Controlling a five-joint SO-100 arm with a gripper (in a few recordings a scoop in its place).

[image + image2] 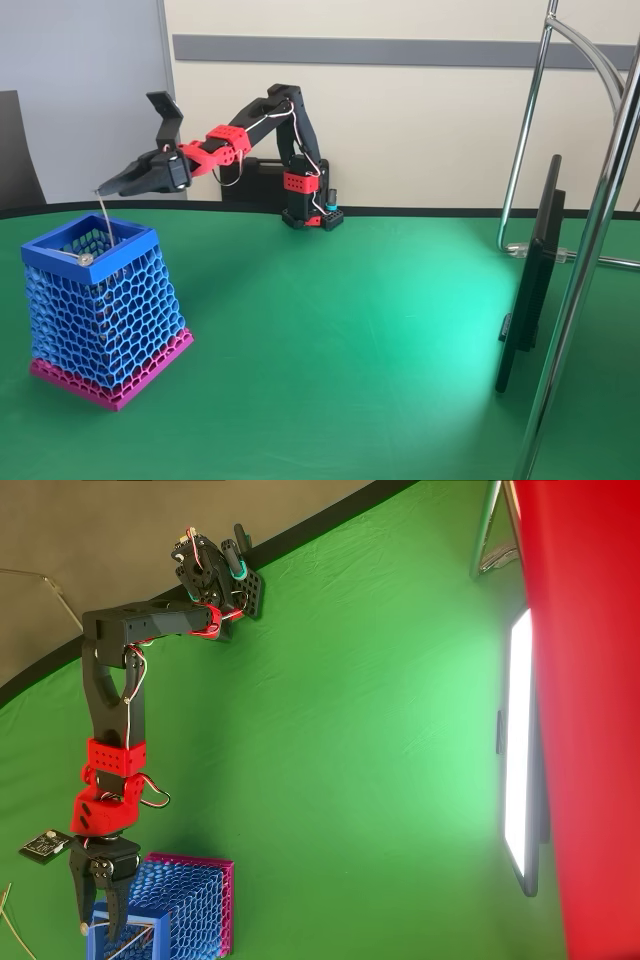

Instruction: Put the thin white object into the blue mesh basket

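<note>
Gripper (108,187) hung just above the blue mesh basket (100,310), fingers open at the top of the thin white object (104,213). The wiry stick stood nearly plumb, its lower end inside the square rim, presumably being released. Basket: honeycomb walls flaring toward a magenta base.

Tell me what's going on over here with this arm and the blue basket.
A black and red robot arm on a green table has its tool open at the thin white object right above the blue mesh basket. The white piece reaches down from the tool tip with its lower end inside the basket's open top. A thin rod with a small round metallic head rests at the rim.
</note>
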